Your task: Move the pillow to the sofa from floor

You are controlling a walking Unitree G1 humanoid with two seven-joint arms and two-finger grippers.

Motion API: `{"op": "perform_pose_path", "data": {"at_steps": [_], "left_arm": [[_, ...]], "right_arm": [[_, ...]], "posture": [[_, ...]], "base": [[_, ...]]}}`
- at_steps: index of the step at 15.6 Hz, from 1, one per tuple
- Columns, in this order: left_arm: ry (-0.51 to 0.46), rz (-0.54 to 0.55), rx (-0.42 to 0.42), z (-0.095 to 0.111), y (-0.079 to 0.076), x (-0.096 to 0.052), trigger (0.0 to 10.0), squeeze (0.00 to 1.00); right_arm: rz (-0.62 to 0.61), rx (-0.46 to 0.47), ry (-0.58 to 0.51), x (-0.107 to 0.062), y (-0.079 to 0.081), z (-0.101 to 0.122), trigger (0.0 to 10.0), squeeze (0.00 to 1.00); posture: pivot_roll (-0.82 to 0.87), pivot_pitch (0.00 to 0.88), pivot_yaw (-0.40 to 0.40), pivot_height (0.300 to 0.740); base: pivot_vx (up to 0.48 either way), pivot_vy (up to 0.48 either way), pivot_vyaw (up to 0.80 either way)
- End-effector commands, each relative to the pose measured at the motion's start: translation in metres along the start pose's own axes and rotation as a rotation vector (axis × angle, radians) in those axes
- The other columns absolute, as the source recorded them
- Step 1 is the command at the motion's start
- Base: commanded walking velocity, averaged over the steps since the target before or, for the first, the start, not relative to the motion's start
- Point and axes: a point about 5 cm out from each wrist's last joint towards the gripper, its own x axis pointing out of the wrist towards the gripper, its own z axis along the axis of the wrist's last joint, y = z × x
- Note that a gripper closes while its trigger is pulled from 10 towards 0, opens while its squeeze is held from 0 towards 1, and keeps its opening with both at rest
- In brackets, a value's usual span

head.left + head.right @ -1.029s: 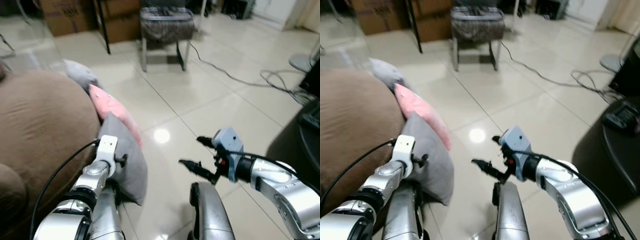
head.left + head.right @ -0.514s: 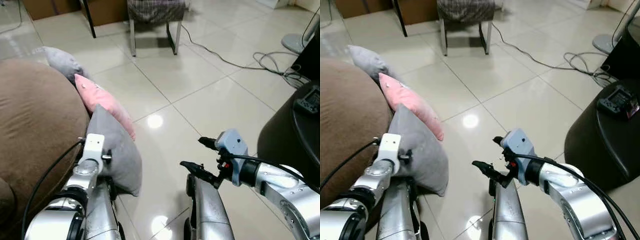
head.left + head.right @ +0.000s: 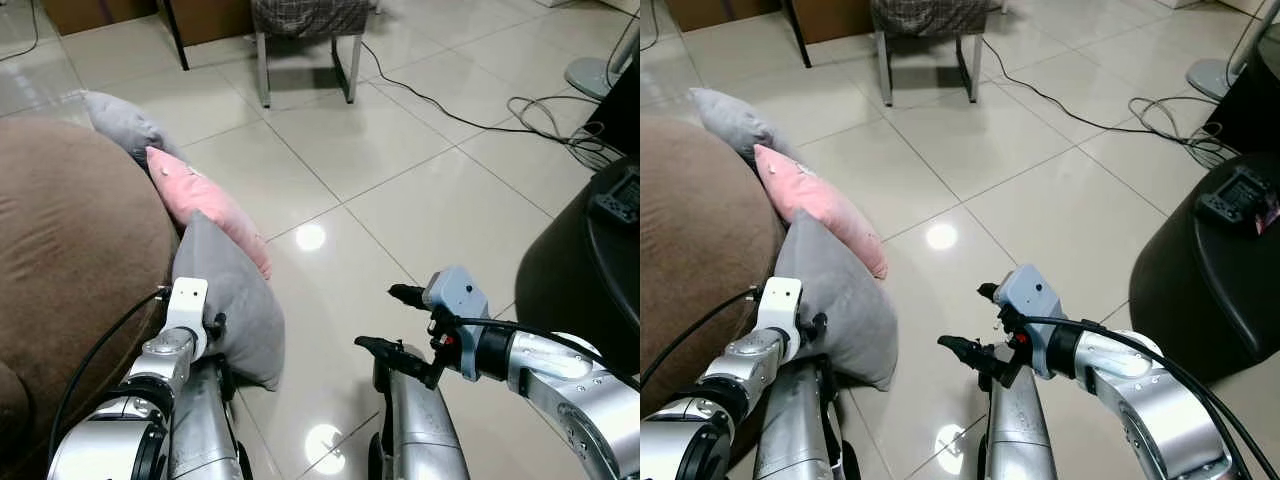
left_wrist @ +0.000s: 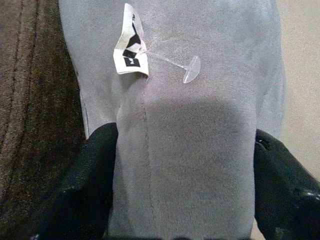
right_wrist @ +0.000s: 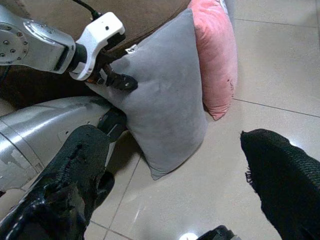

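A grey pillow (image 3: 238, 300) stands on edge on the tiled floor and leans against the brown sofa (image 3: 70, 230). My left gripper (image 3: 215, 324) is shut on its near edge. In the left wrist view the two black fingers (image 4: 95, 170) press either side of the grey fabric (image 4: 190, 150), below a paper tag (image 4: 131, 47). My right gripper (image 3: 377, 318) hangs open over bare floor to the pillow's right, with nothing between its fingers. The right wrist view looks across at the grey pillow (image 5: 160, 105) and the left gripper (image 5: 114, 77).
A pink pillow (image 3: 205, 205) and another grey pillow (image 3: 120, 120) lean on the sofa behind the held one. A metal-legged chair (image 3: 305, 25) stands farther off. Cables (image 3: 450, 110) trail over the tiles. A black rounded seat (image 3: 590, 260) with a small device on it is at the right.
The camera has tilted down and shifted. My left gripper stays on the grey pillow. My right gripper has sunk slightly and stays open.
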Motion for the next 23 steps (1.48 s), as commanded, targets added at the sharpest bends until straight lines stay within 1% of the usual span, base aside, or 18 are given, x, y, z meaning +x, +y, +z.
{"op": "perform_pose_path", "data": {"at_steps": [1,4,8,11,17,22,23], "left_arm": [[0.026,-0.026,-0.012,-0.007,-0.004,0.0,0.0,0.0],[0.02,-0.06,-0.008,-0.007,-0.008,0.0,0.0,0.0],[0.026,-0.08,-0.004,-0.008,-0.013,0.0,0.0,0.0],[0.03,-0.091,0.002,-0.009,-0.015,0.0,0.0,0.0],[0.045,-0.1,-0.014,-0.006,-0.019,0.001,0.0,0.0],[0.042,-0.109,-0.008,-0.004,-0.02,0.001,0.0,0.0],[0.033,-0.116,-0.034,-0.003,-0.022,0.001,0.0,0.0]], "right_arm": [[0.014,0.003,0.014,0.0,0.001,-0.003,10.0,0.0],[0.014,0.001,0.022,0.002,0.0,-0.004,10.0,0.0],[0.018,-0.01,0.01,0.004,0.006,0.003,10.0,0.0],[0.014,-0.014,0.011,0.007,0.006,0.004,10.0,0.0],[-0.01,-0.034,0.02,0.012,-0.003,0.001,10.0,0.0],[-0.025,-0.03,0.019,0.014,-0.006,-0.006,10.0,0.0],[-0.042,-0.026,0.017,0.016,-0.008,-0.009,10.0,0.0]], "posture": [[-0.22,0.111,-0.017,0.512],[-0.21,0.091,-0.015,0.512],[-0.21,0.075,-0.01,0.512],[-0.21,0.066,-0.006,0.512],[-0.21,0.03,0.011,0.512],[-0.2,0.002,0.024,0.512],[-0.19,0.0,0.035,0.512]], "base": [[0.0,0.0,0.0],[0.0,0.0,0.0],[0.0,0.0,0.0],[0.0,0.0,0.0],[0.0,0.0,0.0],[0.0,0.0,0.0],[0.0,0.0,0.0]]}}
